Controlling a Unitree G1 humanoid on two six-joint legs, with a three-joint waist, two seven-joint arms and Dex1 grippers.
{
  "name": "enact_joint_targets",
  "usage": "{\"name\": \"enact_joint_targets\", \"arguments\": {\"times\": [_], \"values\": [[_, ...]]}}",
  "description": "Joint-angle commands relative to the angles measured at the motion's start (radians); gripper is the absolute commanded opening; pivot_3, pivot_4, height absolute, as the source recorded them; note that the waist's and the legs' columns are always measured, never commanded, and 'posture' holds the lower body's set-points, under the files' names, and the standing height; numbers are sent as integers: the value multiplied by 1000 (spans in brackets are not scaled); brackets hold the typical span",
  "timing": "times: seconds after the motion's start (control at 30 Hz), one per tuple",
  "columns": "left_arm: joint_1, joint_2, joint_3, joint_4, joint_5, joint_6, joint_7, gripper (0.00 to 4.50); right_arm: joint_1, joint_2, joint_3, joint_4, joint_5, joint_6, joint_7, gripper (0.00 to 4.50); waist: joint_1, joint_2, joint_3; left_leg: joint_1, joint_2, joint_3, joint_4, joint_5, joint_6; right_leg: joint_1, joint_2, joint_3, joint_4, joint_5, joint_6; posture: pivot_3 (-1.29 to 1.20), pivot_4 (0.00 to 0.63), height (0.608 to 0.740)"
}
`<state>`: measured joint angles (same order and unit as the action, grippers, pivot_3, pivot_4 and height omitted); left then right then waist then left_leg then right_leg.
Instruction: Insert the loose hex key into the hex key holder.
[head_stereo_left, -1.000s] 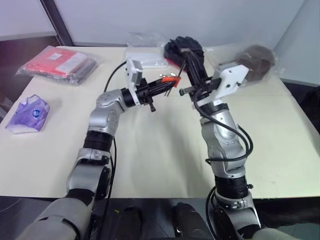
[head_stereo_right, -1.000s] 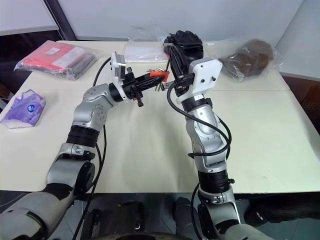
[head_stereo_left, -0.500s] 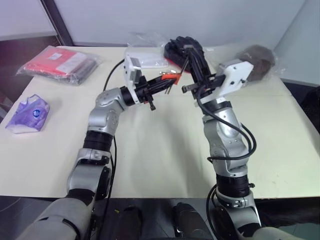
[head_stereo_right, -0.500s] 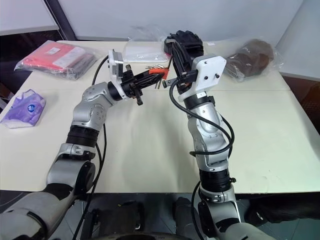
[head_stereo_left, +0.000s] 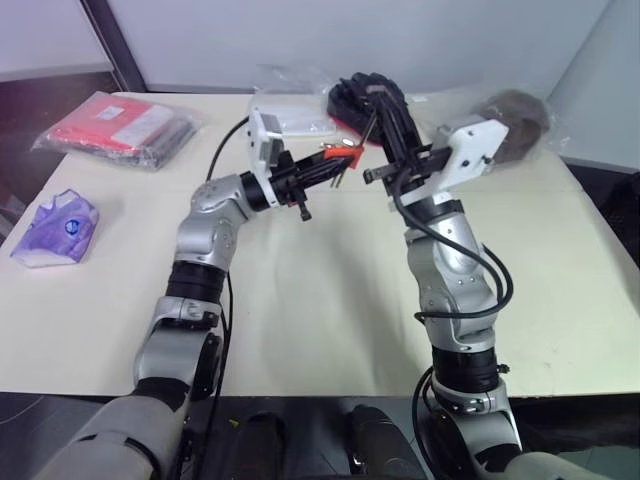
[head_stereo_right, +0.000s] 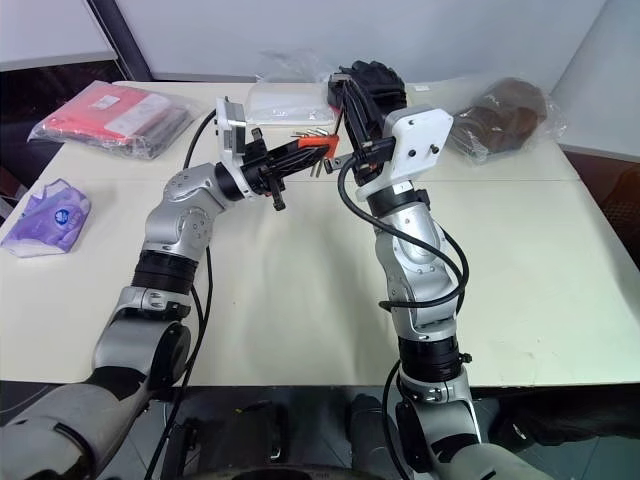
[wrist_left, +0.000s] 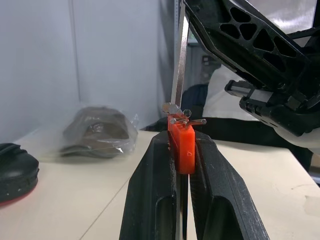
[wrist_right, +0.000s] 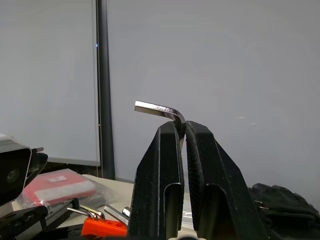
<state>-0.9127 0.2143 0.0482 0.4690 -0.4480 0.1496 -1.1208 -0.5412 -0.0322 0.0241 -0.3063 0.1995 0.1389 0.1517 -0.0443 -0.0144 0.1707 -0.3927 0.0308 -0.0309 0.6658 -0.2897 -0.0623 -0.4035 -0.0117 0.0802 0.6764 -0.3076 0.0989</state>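
Your left tool (wrist_left: 181, 150) is clenched on the one orange holder (wrist_left: 181, 147), held up above the bench (head_stereo_left: 320, 300). Your right tool (wrist_right: 181, 131) is clenched on the one loose hex key (wrist_right: 159, 110), gripping it just under the bend so the short leg sticks out sideways above the fingertips.

Both pickups are done. The left wrist view shows the key's long shank running down right behind the holder's top end, where the other keys poke out, but you cannot tell from these pictures whether it has entered a slot. I judge the insertion itself is what's left: line up the shank, push it home, then let go.

Count: one holder, one loose key, a few short keys in the holder, too small to count surely.
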Motion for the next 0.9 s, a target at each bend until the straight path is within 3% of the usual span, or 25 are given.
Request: {"name": "enact_joint_targets", "arguments": {"times": [0.03,0.9], "values": [[-24,4,16,-20,-15,-10,-1,0,-8,-3,-1,-20,-3,-15,3,22,0,0,0,0,0,0,0,0,0,0,0,0,0,0,0,0,150,740],[-23,0,15,-27,-16,-9,0,0,14,-5,10,-13,-5,5,13,22,0,0,0,0,0,0,0,0,0,0,0,0,0,0,0,0,150,740]]}}
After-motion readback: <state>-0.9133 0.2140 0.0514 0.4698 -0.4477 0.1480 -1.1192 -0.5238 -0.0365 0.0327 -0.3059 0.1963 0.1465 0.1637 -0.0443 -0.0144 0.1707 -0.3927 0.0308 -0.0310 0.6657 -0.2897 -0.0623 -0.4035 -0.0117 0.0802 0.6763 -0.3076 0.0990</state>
